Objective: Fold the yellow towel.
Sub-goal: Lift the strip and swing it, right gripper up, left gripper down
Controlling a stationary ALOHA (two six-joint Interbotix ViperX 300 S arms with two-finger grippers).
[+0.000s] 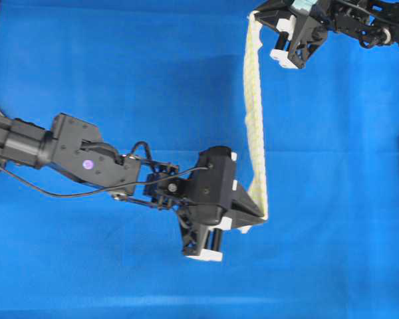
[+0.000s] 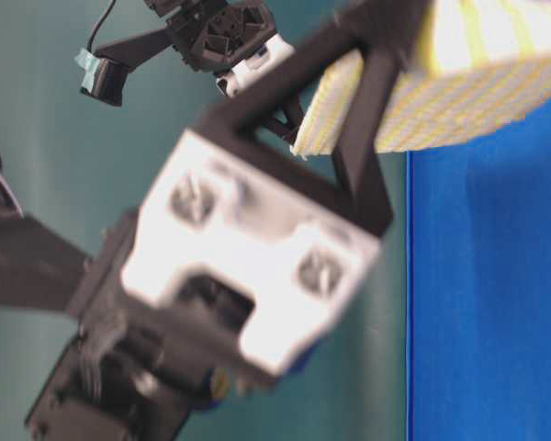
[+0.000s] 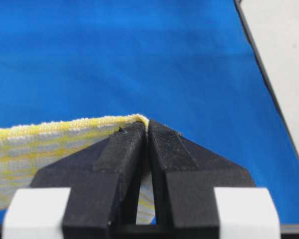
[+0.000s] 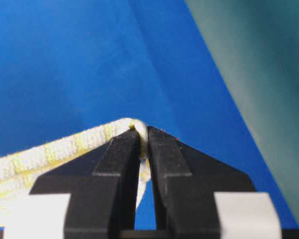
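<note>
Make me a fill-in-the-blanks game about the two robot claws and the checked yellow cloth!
1. The thin yellow-and-white checked towel hangs stretched between ____ grippers.
2. The black left gripper has its jaws ____ on a corner of the towel.
3. The black right gripper pinches the towel's other ____.
4. The cloth covering the table under the towel is the colour ____.

Missing words: two; shut; corner; blue
</note>
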